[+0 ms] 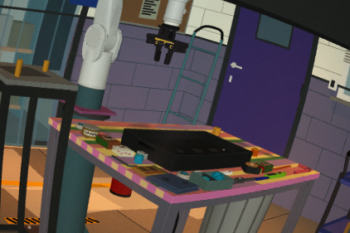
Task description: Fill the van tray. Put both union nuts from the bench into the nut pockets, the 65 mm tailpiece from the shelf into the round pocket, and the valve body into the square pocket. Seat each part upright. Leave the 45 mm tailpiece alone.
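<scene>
My gripper point(164, 59) hangs high above the bench, far over the black van tray point(184, 148). It is open and holds nothing. The tray lies in the middle of the bench with its pockets showing as dark hollows. One orange union nut point(216, 130) stands behind the tray's far edge. Another point(255, 151) stands off the tray's right corner. Two orange tailpieces point(18, 67) point(46, 66) stand upright on the dark shelf at the left. I cannot pick out the valve body among the small parts.
A green bin point(211, 179) with small parts sits at the bench's front edge. A tin point(90, 130), boxes, a teal cup point(139, 158) and tape rolls point(251, 167) crowd the bench around the tray. A hand truck point(195, 78) leans behind.
</scene>
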Controlling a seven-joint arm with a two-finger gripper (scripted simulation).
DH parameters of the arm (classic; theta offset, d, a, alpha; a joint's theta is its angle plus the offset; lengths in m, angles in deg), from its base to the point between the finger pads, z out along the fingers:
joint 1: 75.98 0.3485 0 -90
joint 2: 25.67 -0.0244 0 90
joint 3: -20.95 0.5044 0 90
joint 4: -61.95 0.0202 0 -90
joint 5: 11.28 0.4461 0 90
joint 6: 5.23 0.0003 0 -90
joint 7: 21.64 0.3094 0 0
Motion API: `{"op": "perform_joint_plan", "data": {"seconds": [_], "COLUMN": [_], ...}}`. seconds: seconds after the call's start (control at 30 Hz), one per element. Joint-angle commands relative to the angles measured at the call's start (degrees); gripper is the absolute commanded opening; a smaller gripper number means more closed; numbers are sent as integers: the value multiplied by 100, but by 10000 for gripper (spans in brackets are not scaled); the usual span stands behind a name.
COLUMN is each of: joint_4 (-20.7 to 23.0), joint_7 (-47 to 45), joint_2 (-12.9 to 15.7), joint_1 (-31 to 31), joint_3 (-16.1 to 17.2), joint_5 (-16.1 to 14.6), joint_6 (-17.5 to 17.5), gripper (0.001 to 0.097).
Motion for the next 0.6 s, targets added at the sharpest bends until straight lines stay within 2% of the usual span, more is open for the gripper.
{"op": "perform_joint_plan", "data": {"seconds": [0.0, 0.3, 0.57], "joint_4": [-7, -69, 126], "joint_7": [48, 755, 1677], "joint_2": [12, 272, 859], "joint_1": [42, 605, 1392], "joint_3": [45, 573, 1143], "joint_5": [2, -38, -235], "joint_6": [22, 342, 712], "gripper": [555, 555, 555]}}
